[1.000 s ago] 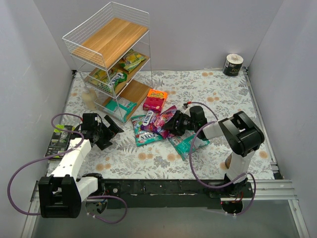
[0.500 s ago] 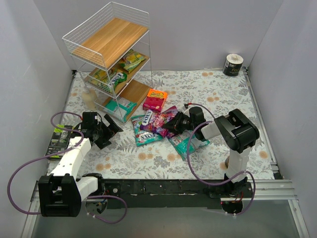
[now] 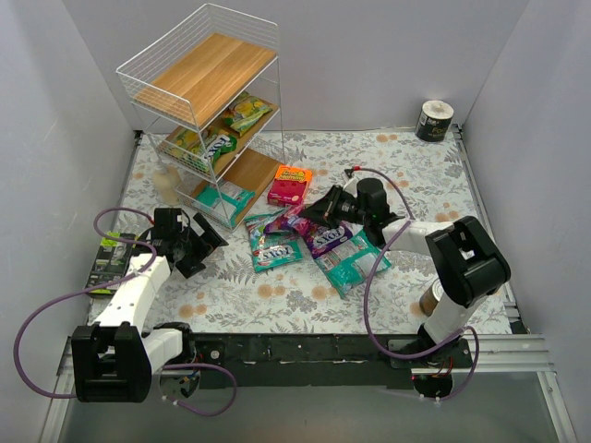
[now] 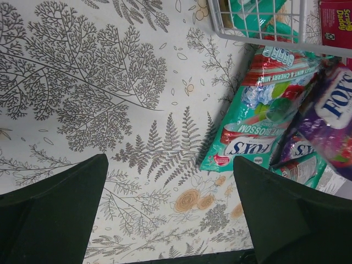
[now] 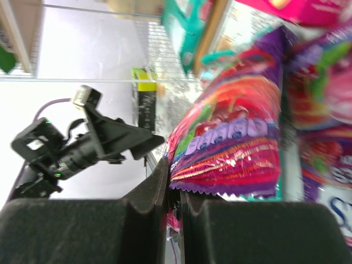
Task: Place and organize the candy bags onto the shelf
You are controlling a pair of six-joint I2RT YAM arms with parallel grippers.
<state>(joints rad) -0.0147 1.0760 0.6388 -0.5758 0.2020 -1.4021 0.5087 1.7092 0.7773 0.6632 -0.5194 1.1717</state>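
Purple candy bag (image 5: 236,137) is pinched between the right fingers (image 5: 140,206).

The left arm extends forward from its base, its hand (image 3: 198,242) pointing down with both fingers (image 4: 55,214) spread wide apart. The right arm reaches leftward, its hand (image 5: 175,182) pinched nearly closed on a purple candy bag's (image 5: 234,146) edge.

purple bag (image 5: 236,148) just above our right claw (image 5: 175,187) fairly sharp, we can see the print, its right end cropped off
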